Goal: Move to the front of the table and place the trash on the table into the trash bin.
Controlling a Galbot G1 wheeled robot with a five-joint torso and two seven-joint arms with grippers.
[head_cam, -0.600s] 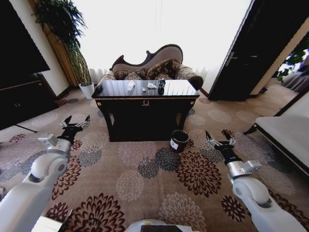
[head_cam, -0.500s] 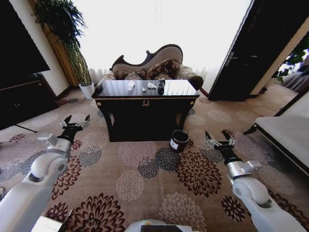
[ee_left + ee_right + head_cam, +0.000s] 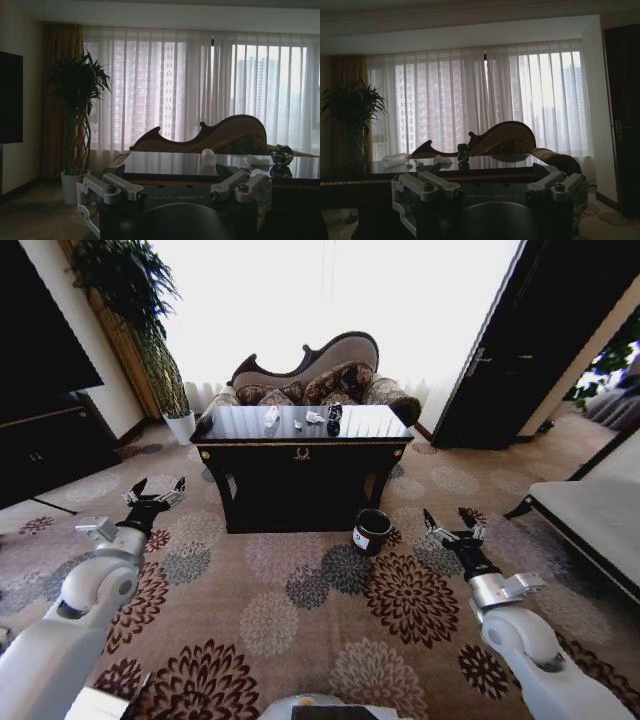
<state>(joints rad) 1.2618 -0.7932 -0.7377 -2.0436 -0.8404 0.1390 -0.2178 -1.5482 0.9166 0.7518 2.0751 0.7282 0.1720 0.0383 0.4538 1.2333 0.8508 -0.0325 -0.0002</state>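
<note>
Barely anything has shifted since the earlier frames: both arms have edged a touch, the room sits the same. The step in hand looks like the approach, with the robot facing the front of the desk (image 3: 300,452) but well short of it. The trash (image 3: 318,417) lies on the far part of the top, far ahead of both sets of fingers. The trash bin (image 3: 371,531) stands on the carpet by the front leg, ahead and inward of the right gripper (image 3: 451,528). Next it likely needs to drive closer. Both arms reach forward, high over the carpet; the left gripper (image 3: 155,494) and the right one have fingers spread apart, empty.
</note>
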